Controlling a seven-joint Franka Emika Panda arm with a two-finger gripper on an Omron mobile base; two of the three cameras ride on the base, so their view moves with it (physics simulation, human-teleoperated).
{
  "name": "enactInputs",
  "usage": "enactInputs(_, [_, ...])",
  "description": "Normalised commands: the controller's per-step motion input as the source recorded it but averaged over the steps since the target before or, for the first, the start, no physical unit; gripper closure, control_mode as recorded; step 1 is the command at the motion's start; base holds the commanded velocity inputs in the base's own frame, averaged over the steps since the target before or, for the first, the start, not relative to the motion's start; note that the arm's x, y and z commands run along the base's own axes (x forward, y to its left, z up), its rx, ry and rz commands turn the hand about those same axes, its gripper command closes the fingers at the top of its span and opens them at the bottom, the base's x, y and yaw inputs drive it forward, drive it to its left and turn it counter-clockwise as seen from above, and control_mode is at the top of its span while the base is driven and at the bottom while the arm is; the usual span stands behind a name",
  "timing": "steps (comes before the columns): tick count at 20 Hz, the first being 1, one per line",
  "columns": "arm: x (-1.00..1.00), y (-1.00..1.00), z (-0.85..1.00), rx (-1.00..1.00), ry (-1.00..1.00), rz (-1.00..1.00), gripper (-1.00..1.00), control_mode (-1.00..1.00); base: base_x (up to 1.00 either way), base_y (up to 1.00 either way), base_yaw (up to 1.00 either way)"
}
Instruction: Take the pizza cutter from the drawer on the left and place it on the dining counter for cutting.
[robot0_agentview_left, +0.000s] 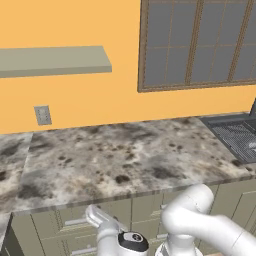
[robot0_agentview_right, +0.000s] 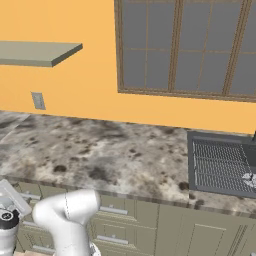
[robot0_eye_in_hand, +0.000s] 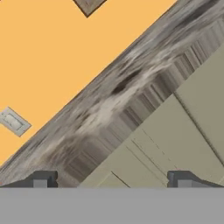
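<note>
Dark fingertips of the hand stood far apart at the bottom of the hand view, open and holding nothing, aimed at sage-green cabinet fronts just under the stone edge. Below that edge, in the left base view, the drawer with its silver bar handle sat shut in the top row at the left, beside the white arm; the pizza cutter could not be seen. Above the fronts ran the mottled grey-brown marble counter, with a dark sink set into it at the right. Behind it rose the orange wall, carrying a grey outlet plate, a pale green shelf and a brown-framed window.
</note>
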Motion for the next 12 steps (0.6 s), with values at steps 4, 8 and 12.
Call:
enactInputs(4, [-0.27,0.35,-0.58,0.13,-0.08,-0.11,-1.0,-1.0,0.0,0.0,0.0])
enactInputs(8, [-0.32,0.32,-0.41,0.07,-0.04,-0.06,-1.0,-1.0,0.0,0.0,0.0])
enactInputs(12, [-0.22,0.26,-0.36,0.02,-0.02,0.0,-1.0,-1.0,0.0,0.0,0.0])
